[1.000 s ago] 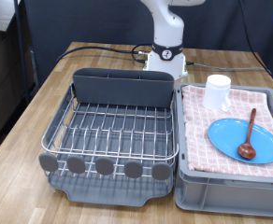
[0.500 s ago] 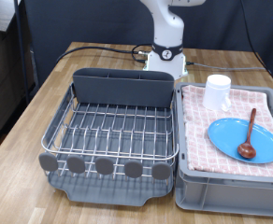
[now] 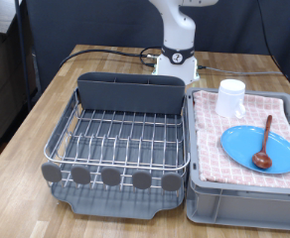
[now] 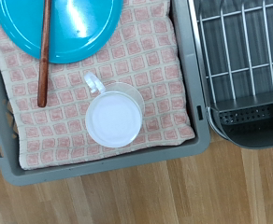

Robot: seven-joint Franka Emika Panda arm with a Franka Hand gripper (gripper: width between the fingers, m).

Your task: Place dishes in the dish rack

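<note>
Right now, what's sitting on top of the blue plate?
A wooden spoon lies across the blue plate, its bowl on the plate. The checked cloth continues beneath; anything else underneath is covered.

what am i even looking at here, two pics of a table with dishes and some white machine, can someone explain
The white machine is a robot arm bolted to a wooden table. One picture comes from a camera standing off the arm; the other from a camera on the arm's hand, looking straight down. The tool itself shows in neither picture, so nothing can be seen held.

On the table sits a wire dish rack in a dark tray, with no dishes in it yet. At the exterior view's right is a grey crate lined with a checked cloth. On the cloth lie a blue plate, a wooden spoon resting across the plate, and a white mug. The hand camera looks right onto the mug.
</note>
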